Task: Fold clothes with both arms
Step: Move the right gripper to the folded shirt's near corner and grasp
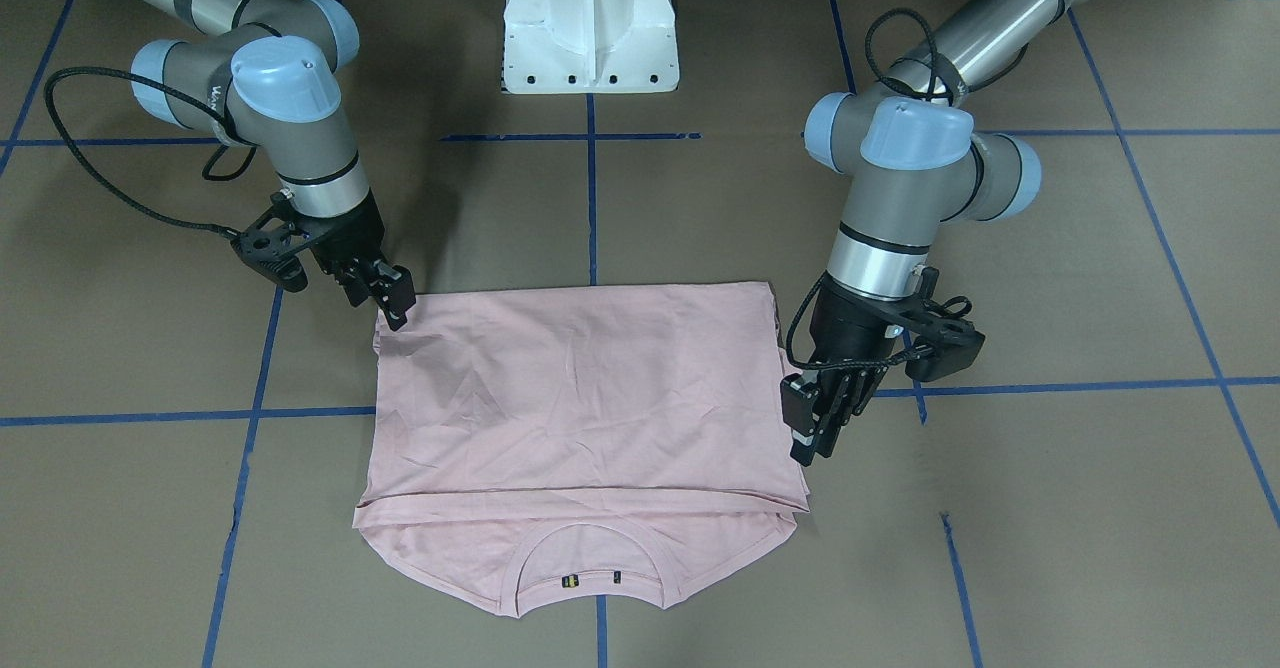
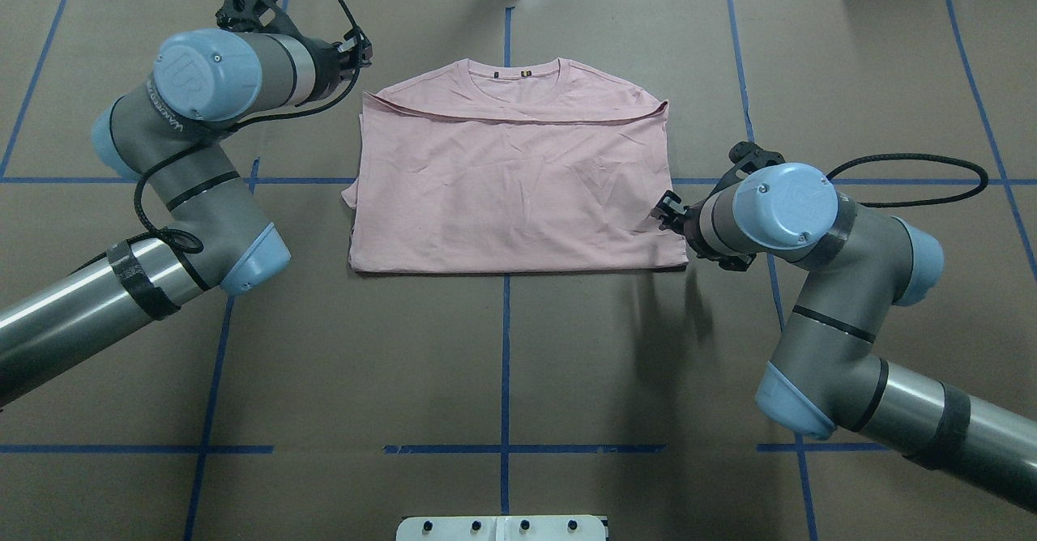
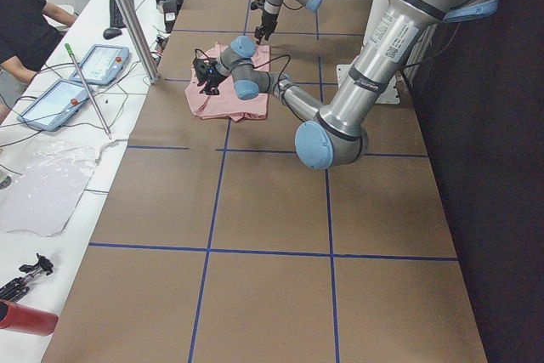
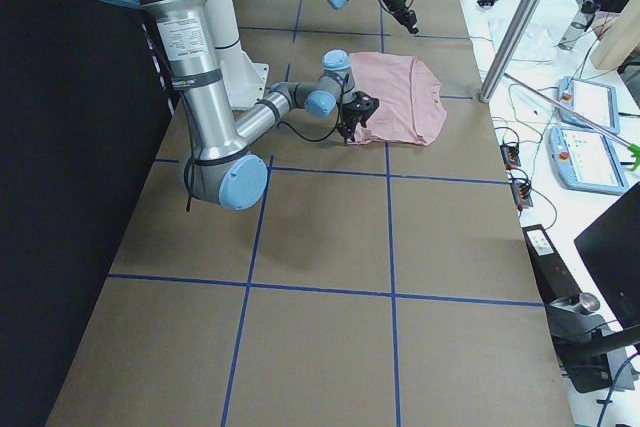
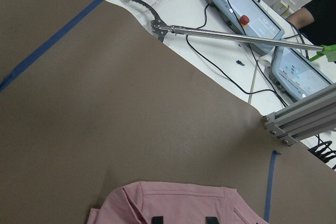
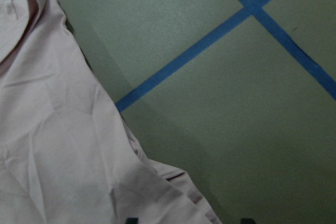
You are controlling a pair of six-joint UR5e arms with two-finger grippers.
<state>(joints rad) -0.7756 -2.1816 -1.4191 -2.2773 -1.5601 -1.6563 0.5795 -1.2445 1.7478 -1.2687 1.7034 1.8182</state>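
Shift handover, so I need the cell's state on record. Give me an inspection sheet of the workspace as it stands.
Surface: brown table with a blue tape grid.
Job's things: pink T-shirt lies folded into a rectangle, collar on the side far from the robot, no print showing.
Clutter: nothing seen.
End effectors: left end effector open, beside the shirt's edge toward the collar end; right end effector open, at the shirt's robot-side corner.
Cables: right arm's cable and left arm's cable each loop from the wrist.
Surroundings: white pedestal; teach pendants and a person at a side bench.
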